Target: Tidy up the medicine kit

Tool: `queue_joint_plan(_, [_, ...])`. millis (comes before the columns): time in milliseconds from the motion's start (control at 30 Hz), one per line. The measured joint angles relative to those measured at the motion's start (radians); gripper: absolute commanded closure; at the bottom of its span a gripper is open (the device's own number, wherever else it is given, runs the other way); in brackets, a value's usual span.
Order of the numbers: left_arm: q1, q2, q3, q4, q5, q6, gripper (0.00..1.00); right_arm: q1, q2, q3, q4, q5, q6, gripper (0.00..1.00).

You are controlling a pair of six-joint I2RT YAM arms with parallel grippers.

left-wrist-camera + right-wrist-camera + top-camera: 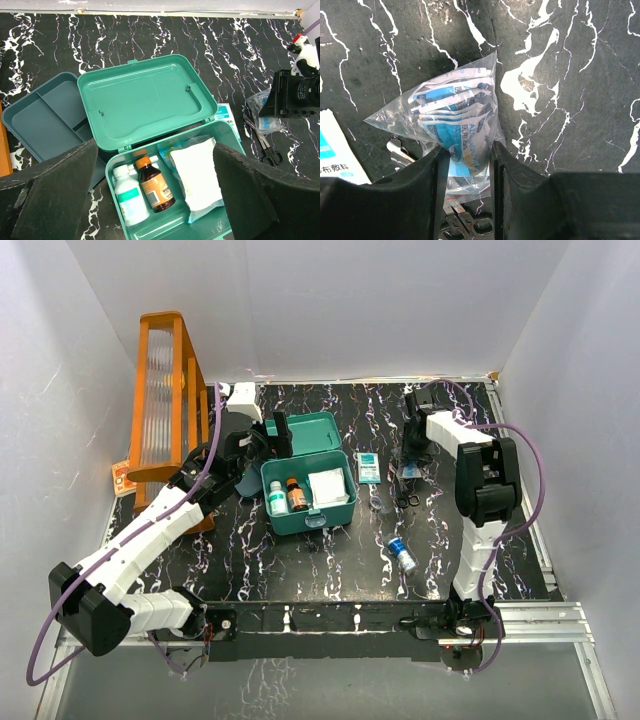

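Starting at the far left of the counter (300, 575) and finding an orange rack (165, 390) standing upright by the wall, with a small orange-and-white card (122, 478) lying just beside it. Moving right and meeting the left end effector (154, 150), hanging released above the left side of the medicine kit (285, 524), its fingers (55, 195) spread wide and gripping nothing. Spotting a darker divided tray (40, 120) lying flat behind and to the left of the kit, partly hidden by the open lid (145, 100). Placing the medicine kit itself left of the counter's middle, sitting flat with its lid swung back (hinge on the far side). Looking inside and seeing a white bottle (129, 197) and a brown bottle with an orange cap (155, 187) side by side in the left part, plus a white pouch (197, 177) filling the right part. Continuing right and passing a blue-and-white sachet (369, 468) lying just beside the kit, then black-handled scissors (405, 498), then a small blue-banded vial (402, 554) lying nearer the arms, well apart from the kit. Ending at the right end effector (467, 160), pinching a clear bag (455, 110) of blue-and-white packets between both fingers, with the bag resting on the counter beside the scissors.
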Motion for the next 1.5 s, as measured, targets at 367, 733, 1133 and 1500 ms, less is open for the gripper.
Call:
queue_joint_plan(367, [0.000,0.000,0.000,0.001,0.000,0.000,0.01,0.000,-0.130,-0.047,0.021,-0.108,0.029,0.75])
queue_joint_plan(733, [0.000,0.000,-0.008,0.008,0.000,-0.008,0.01,0.061,-0.320,-0.046,0.043,-0.278,0.154,0.73])
queue_joint_plan(1133, [0.000,-0.016,-0.063,0.007,0.000,-0.060,0.01,0.428,-0.439,-0.043,0.066,-0.213,0.340,0.73])
queue_joint_plan(1500, [0.000,-0.074,-0.085,0.003,-0.049,-0.071,0.01,0.624,-0.365,-0.041,-0.056,0.061,0.396,0.72])
